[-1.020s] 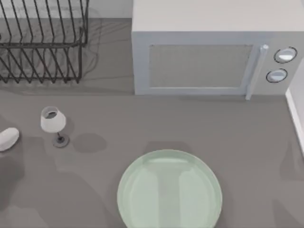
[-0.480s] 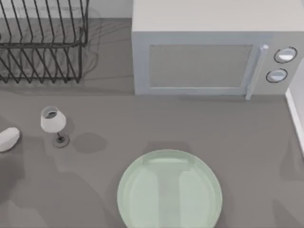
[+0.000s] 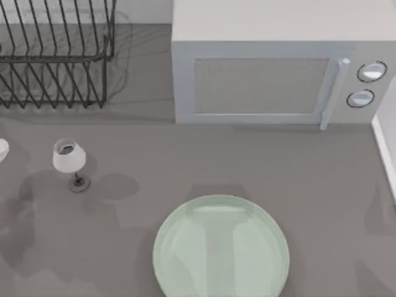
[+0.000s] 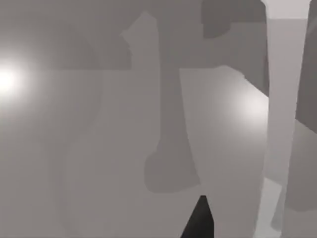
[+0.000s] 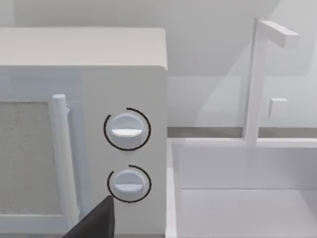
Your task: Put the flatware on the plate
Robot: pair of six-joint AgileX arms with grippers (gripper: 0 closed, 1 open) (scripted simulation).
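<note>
Grey tabletop (image 3: pixel 185 167), spoon (image 3: pixel 2 149) poking in at its left edge, well apart from the plate (image 3: pixel 221 247). Can't tell what either arm's fingers are doing. Probably light, stiff, slick; grab the flat handle.

You are looking at a grey surface (image 4: pixel 99 148) taking up most of the left wrist view, crossed by soft, darker shadow shapes — one long narrow shadow (image 4: pixel 171 148) runs down the middle and widens into a rounded blob. A bright glare spot (image 4: pixel 7 79) sits at one edge, and a second, softer glow lies toward the other side. A pale, straight upright bar (image 4: pixel 282 99) crosses the picture from edge to edge; you cannot tell what it belongs to. A small black pointed tip (image 4: pixel 200 220) pokes in at the border — likely a part of the left gripper, its state unclear.
</note>
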